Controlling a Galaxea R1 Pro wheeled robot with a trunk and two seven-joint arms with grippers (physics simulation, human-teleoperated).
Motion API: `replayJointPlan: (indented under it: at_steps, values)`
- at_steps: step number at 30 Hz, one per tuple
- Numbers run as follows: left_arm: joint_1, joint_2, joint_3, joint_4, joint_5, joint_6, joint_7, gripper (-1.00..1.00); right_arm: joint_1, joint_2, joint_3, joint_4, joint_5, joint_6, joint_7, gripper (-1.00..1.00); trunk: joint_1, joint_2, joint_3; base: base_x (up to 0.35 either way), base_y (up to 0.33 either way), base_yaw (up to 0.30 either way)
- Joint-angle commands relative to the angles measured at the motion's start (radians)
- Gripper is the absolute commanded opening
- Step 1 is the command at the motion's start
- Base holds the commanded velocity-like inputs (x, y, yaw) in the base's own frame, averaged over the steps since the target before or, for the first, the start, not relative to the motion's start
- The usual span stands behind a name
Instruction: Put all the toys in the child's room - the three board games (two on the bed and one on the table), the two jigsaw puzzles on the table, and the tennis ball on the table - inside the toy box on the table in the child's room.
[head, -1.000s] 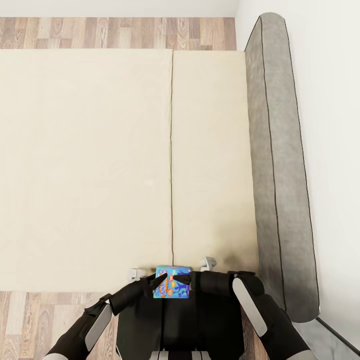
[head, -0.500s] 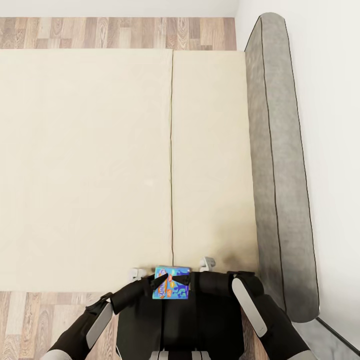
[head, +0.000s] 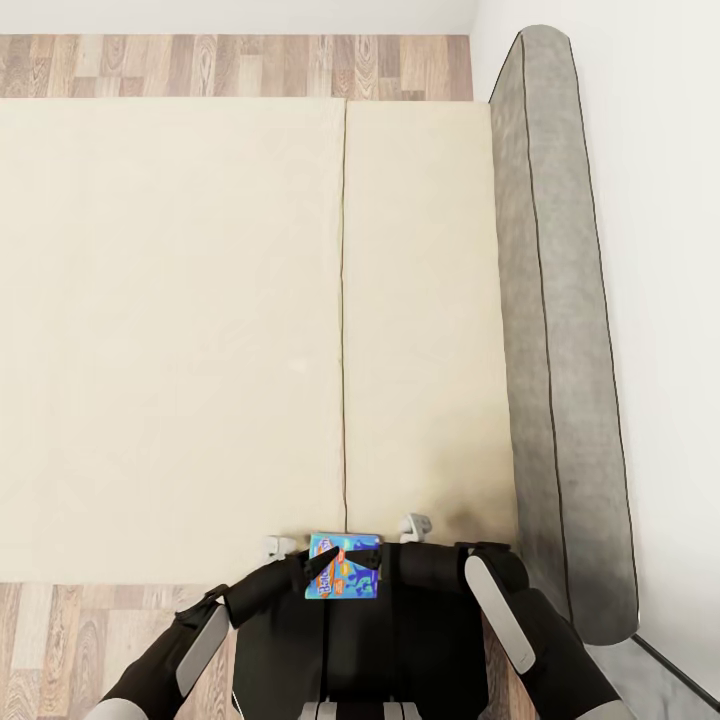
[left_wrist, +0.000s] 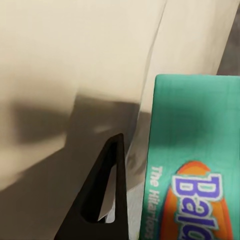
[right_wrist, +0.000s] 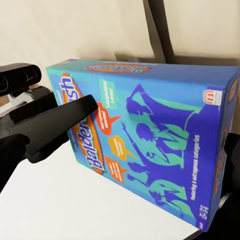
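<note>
Blue board game between both end effectors, right end effector clamping it (left's grip unclear), bed beyond

The board game is a blue box with dark blue dancing figures and orange speech bubbles, teal on its narrow side – it's up off the bed, tilted, just past the near edge. The beige mattress is bare, grey headboard at right.
</note>
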Motion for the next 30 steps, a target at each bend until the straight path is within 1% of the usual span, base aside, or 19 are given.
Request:
replayJointPlan:
  at_steps: [1,30]
  values:
    - [0.000,0.001,-0.006,0.002,-0.004,0.008,0.069,-1.00,0.000,0.000,0.001,-0.001,-0.030,0.010,0.006,1.00,0.000,-0.001,-0.001,0.000,0.000,0.000]
    - [0.000,0.003,-0.006,0.003,-0.004,0.011,0.068,-1.00,-0.001,-0.008,-0.005,-0.001,-0.032,0.010,0.006,1.00,0.000,-0.001,-0.001,0.000,0.000,0.000]
